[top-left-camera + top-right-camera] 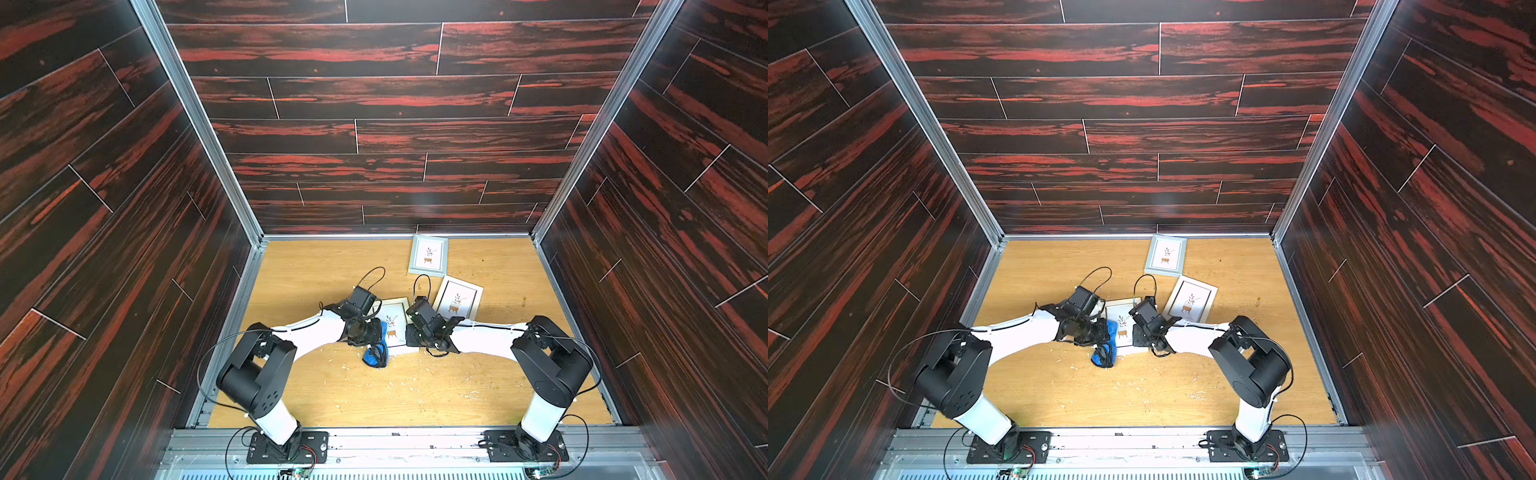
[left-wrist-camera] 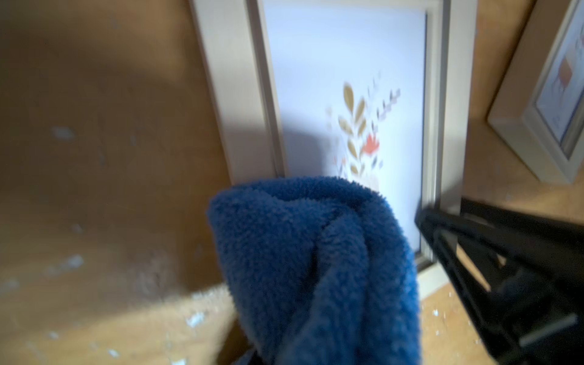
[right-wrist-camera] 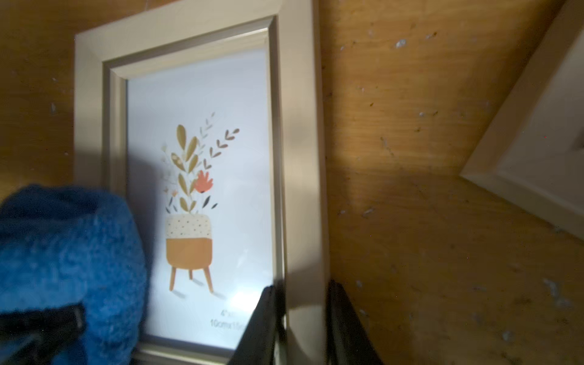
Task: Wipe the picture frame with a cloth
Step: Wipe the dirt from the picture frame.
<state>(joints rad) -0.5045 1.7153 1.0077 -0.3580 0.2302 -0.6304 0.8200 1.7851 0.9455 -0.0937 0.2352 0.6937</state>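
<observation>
**Cloth** (image 1: 376, 353) — one. Bright blue fluffy microfibre, bunched rather than spread. It sits at the near left corner of the picture frame (image 1: 397, 309), partly over that frame's left rail and partly trailing onto the counter (image 1: 332, 395). It is held by the left end effector (image 1: 368, 332), which is pressed together on a fold. In the left wrist view the cloth (image 2: 316, 268) fills the foreground and buries the fingers.

**Picture frame** — one in hand. Pale champagne moulding, face up mid-counter between the two arms, with a print of a potted plant on legs.

**Right end effector** (image 3: 303, 319) — one. Its two black fingers straddle the frame's right rail near a corner and pinch it. Both wrist views show this; in both top views the wrist covers the grip.

**Other frames** — two, with the same print, making three frames in all.
- A grey frame (image 1: 428, 255) lies by the back wall.
- A white frame (image 1: 457, 299) lies tilted, just beside the right wrist. The left wrist view cuts it to a corner.

**Arms** — two, black and white.

**Counter** — one, light wood grain, strewn with white flecks (image 1: 399, 388).

**Hard to make out:**
- A finger half covers the small lettering at the print's lower edge.
- The black band low on the cloth (image 3: 69, 252) could be edging or a finger; I cannot tell which.
- The left wrist view is blurred throughout.
</observation>
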